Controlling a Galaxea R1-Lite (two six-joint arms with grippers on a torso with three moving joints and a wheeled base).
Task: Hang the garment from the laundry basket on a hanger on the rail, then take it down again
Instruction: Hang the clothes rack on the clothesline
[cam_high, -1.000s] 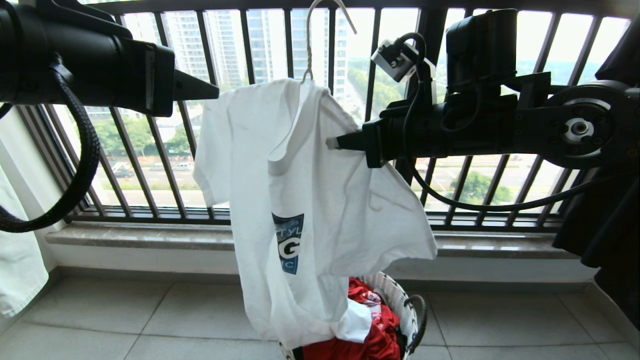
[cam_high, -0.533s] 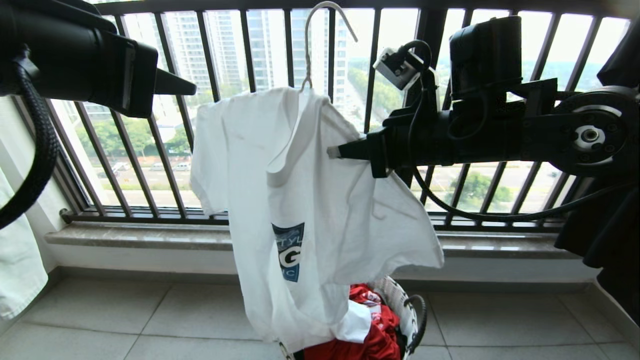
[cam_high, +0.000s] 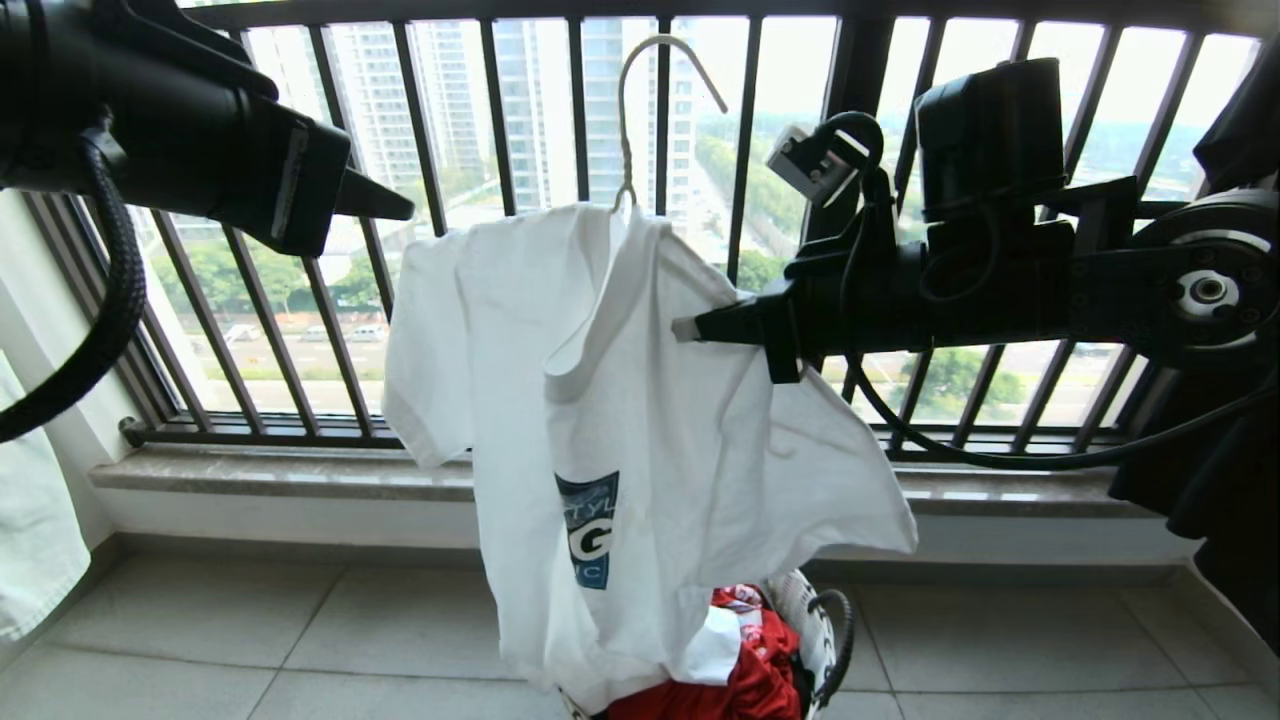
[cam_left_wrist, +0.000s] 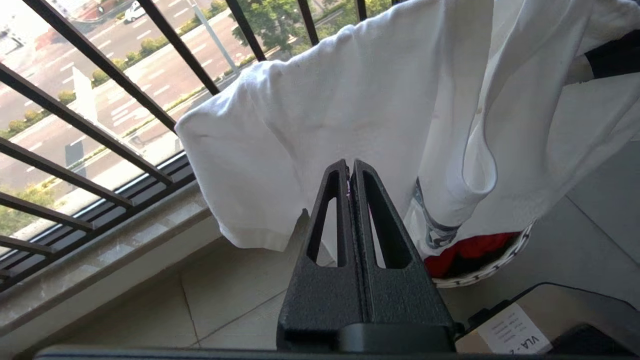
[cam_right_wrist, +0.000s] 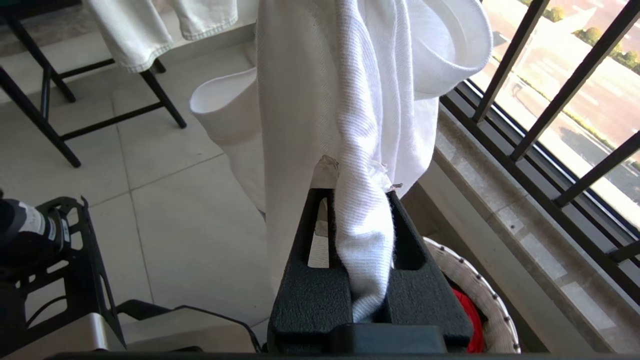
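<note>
The white garment (cam_high: 650, 420) with its blue logo is draped over the thin wire hanger (cam_high: 625, 120), whose hook stands free in front of the window bars. My right gripper (cam_high: 683, 329) is shut on a fold of the garment (cam_right_wrist: 330, 90) at its shoulder, and in the right wrist view the cloth fills the right gripper (cam_right_wrist: 355, 182). My left gripper (cam_high: 408, 212) is shut and empty, up at the left, just clear of the sleeve. From the left wrist the left gripper (cam_left_wrist: 350, 164) points at the garment (cam_left_wrist: 320, 100). The laundry basket (cam_high: 812, 610) stands on the floor below. The rail is out of view.
Red cloth (cam_high: 750, 685) fills the basket. The black window railing (cam_high: 500, 120) and a stone sill (cam_high: 280, 470) run close behind. A pale garment (cam_high: 30, 540) hangs at far left and dark cloth (cam_high: 1220, 470) at far right. A black stand (cam_right_wrist: 45, 95) is on the tiles.
The right gripper, garment and hanger have come down and a little to the right. The left gripper drew back from the sleeve and then dipped slightly.
</note>
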